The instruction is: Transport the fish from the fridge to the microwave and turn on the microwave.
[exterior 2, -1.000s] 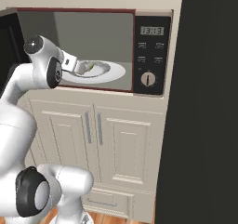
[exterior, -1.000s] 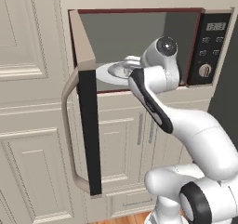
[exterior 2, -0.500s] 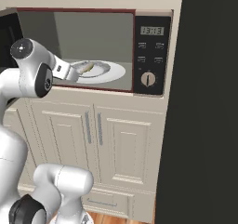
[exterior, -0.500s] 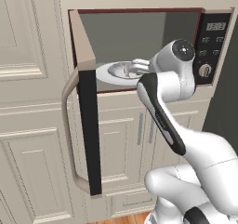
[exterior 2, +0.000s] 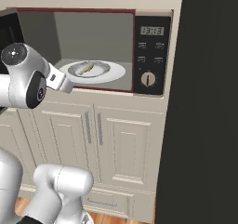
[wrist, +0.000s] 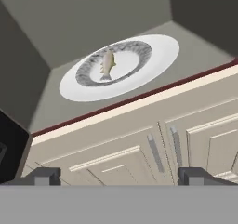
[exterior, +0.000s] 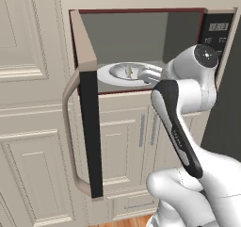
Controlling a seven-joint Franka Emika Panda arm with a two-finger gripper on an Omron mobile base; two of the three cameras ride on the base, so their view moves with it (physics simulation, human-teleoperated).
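Observation:
The microwave (exterior 2: 151,56) stands open, its dark glass door (exterior: 89,127) swung out to the left. Inside, the small pale fish (wrist: 108,64) lies on the grey centre of a white round plate (wrist: 158,51). In the base views the fish (exterior 2: 86,68) (exterior: 128,71) rests in the same spot. My gripper (wrist: 118,175) is open and holds nothing. It hovers just outside the cavity's front edge, a little below the plate (exterior 2: 116,72) and facing it. The fridge is out of view.
Cream panelled cabinet doors (exterior 2: 111,139) with vertical handles sit under the microwave. The open door's curved handle (exterior: 70,136) juts out at the left. A tall dark panel (exterior 2: 204,107) stands right of the control panel and its knob (exterior 2: 148,78).
The hand has drawn back from the plate to outside the cavity. The wrist swung right in the left base view. The fish stays on the plate, and the jaws stay open.

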